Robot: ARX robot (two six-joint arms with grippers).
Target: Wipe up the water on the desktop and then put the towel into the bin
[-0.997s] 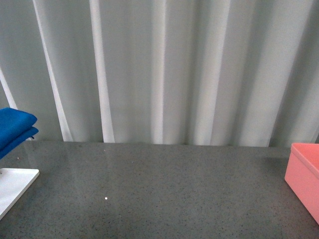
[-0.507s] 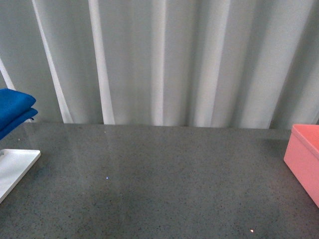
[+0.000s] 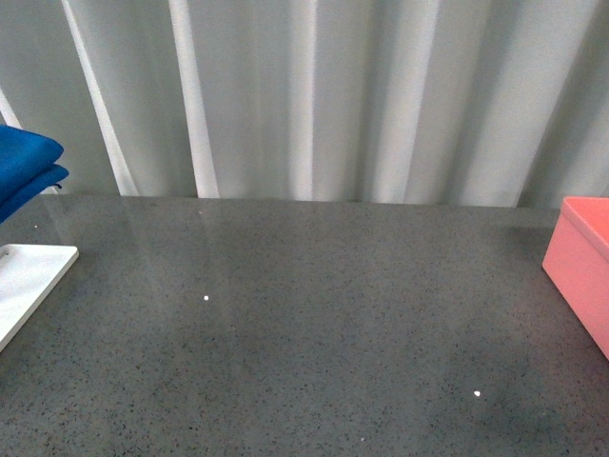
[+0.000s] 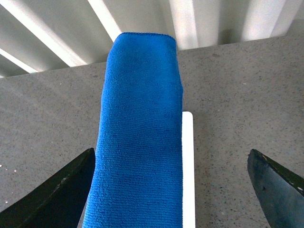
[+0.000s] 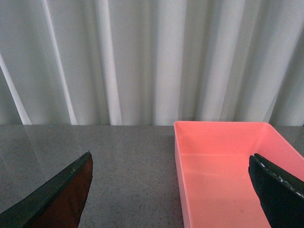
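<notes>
Pickup step pending: left gripper (image 4: pixel 171 153) and right gripper (image 5: pixel 169 156) jaws stand apart; next, clamp the towel (image 4: pixel 140 118) over the white board (image 4: pixel 187 166).

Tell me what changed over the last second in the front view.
Everything slid up the picture together: the desktop and its far edge, the towel, the white board and the bin all sit higher. The camera seems to have tilted down, so more desktop shows. Nothing shifted against anything else, and nothing visibly was taken hold of or let go.
</notes>
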